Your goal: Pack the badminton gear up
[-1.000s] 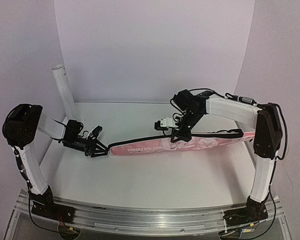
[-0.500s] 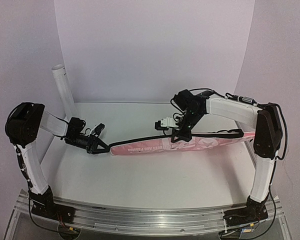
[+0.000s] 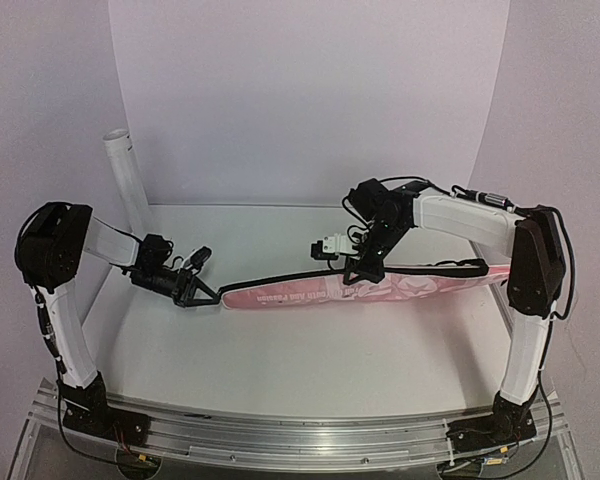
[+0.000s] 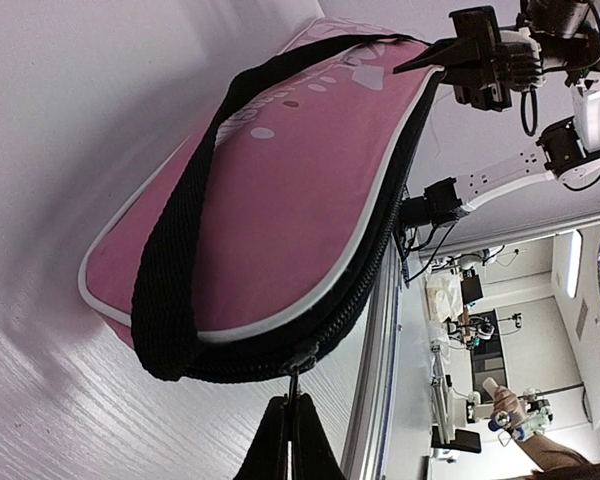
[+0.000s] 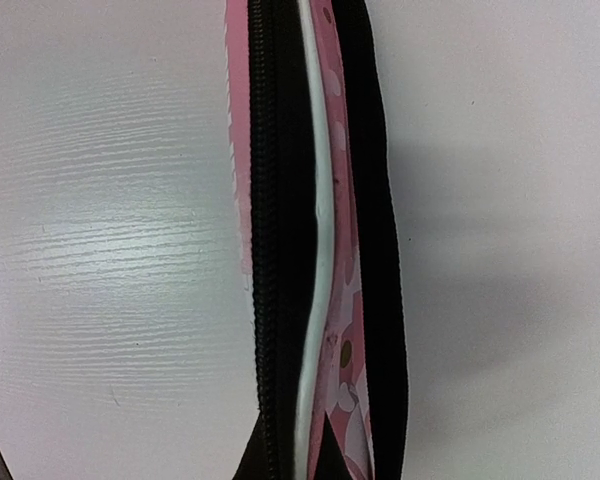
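Note:
The long pink bag (image 3: 370, 288) lies across the table with its black strap (image 3: 430, 266) along the top. My left gripper (image 3: 198, 293) is at the bag's left end, shut on the zipper pull (image 4: 299, 368); in the left wrist view the gripper (image 4: 292, 405) pinches the pull below the black zipper. My right gripper (image 3: 363, 272) is shut on the bag's upper edge near its middle; in the right wrist view the gripper (image 5: 298, 452) clamps the bag's edge (image 5: 315, 250) beside the zipper (image 5: 268, 200). No rackets or shuttlecocks show in any view.
A tall white tube (image 3: 128, 180) leans against the back wall at the far left. White walls close in the table at the back and sides. The table's near edge has a metal rail (image 3: 300, 435).
My left wrist has shifted slightly back and left, and the gripper has closed on the zipper pull. The bag and the right arm have barely moved.

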Action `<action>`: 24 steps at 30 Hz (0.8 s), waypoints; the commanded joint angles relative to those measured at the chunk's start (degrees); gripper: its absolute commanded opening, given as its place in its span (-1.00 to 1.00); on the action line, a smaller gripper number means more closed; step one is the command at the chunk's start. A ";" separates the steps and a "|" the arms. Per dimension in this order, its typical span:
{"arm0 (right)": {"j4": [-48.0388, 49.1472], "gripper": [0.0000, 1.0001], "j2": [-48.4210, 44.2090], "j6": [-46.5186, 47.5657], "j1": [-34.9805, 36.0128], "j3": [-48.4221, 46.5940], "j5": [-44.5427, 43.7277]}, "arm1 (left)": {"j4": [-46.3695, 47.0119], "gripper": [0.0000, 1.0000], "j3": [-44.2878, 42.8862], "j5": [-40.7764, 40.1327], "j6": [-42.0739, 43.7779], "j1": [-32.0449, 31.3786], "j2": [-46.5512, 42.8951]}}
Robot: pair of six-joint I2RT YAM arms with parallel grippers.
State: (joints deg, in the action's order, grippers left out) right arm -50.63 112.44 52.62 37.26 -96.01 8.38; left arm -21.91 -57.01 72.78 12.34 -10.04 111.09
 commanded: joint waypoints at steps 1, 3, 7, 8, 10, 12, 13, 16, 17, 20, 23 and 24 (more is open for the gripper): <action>-1.84 -1.00 -0.48 0.41 -0.06 -1.14 -1.32 | -7.37 -1.00 -1.25 -2.14 7.35 1.45 -0.28; -1.86 -1.00 -0.74 0.96 -0.07 -0.69 -1.84 | -7.75 -1.00 -1.12 -4.64 8.45 2.18 0.15; -1.93 -1.00 -1.23 1.43 -0.07 -0.41 -2.35 | -8.81 -1.00 -2.05 -8.66 11.68 2.60 1.15; -1.94 -1.00 -1.41 1.52 -0.06 -0.37 -2.69 | -8.84 -1.00 -2.10 -10.40 12.32 2.62 1.08; -2.01 -1.00 -1.79 1.90 -0.12 -0.13 -3.17 | -9.26 -1.00 -2.24 -13.32 13.75 2.60 1.07; -2.06 -1.00 -2.13 2.07 -0.30 0.14 -3.33 | -9.18 -1.00 -2.26 -15.71 14.58 2.64 1.14; -2.12 -1.00 -2.30 2.12 -0.32 0.28 -3.24 | -8.89 -1.00 -2.03 -17.14 14.81 2.62 1.15; -2.13 -1.00 -2.27 2.27 -0.34 0.39 -2.75 | -7.36 -1.00 -1.37 -19.92 15.01 2.51 1.29; -2.15 -1.00 -2.19 2.34 -0.34 0.34 -2.46 | -7.36 -1.00 -1.23 -20.31 15.62 2.44 1.09; -2.05 -1.00 -2.01 3.82 -0.28 0.52 -2.24 | -9.38 -1.00 -0.78 -21.33 19.22 1.90 -0.60; -0.99 -1.00 -1.88 6.51 0.13 0.80 -3.07 | -13.18 -1.00 -1.20 -22.69 23.94 1.62 -4.05; 0.09 -1.00 -2.07 7.76 0.57 1.08 -3.09 | -14.20 -1.00 -1.48 -23.76 26.25 1.66 -5.34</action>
State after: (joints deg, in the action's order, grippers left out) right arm -49.61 112.44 55.64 37.67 -95.48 8.40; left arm -30.00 -58.05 58.93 30.54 -9.02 110.76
